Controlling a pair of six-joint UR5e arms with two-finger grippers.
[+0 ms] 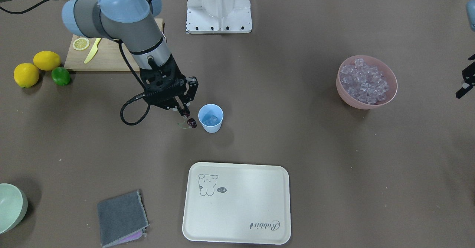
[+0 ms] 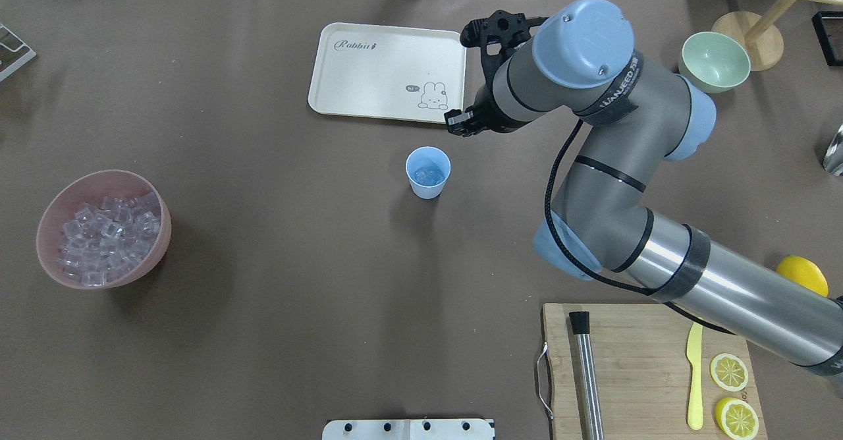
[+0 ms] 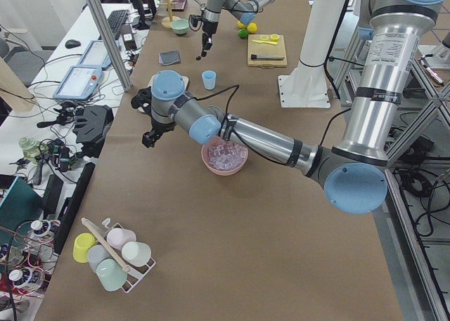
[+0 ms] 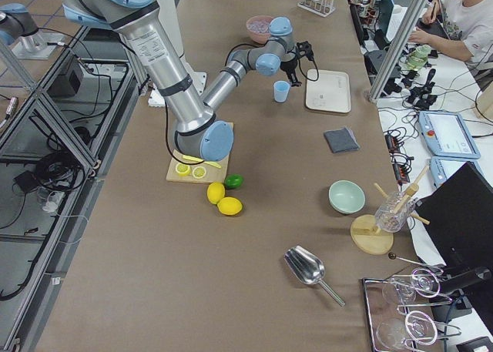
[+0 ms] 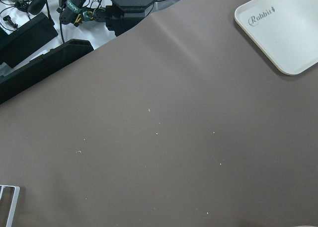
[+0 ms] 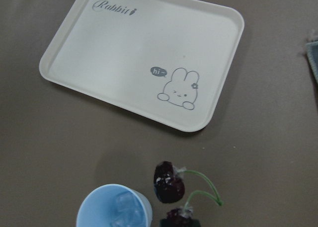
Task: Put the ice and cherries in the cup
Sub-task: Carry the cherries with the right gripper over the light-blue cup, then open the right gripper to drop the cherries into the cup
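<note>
Right gripper hangs just beside the cup, on the side away from the bowl. Its jaws are nearly closed on one fruit of the cherries, and the other fruit dangles below, next to the cup wall. The cherries are not yet over the mouth. Judgement: the pair is very light, glossy and likely slick, with a thin stem that lets the free fruit swing. A hold on the fruit body or the stem junction seems the securest. The cup looks light and tapered, so a nudge from the hanging fruit or a finger could tip it. Ice already lies in the cup, and the bulk fills the bowl, well apart. Left gripper stands with its jaws fully open. The table is matte brown and flat. There is free room all round the cup, and the tray lies near but not touching.
</note>
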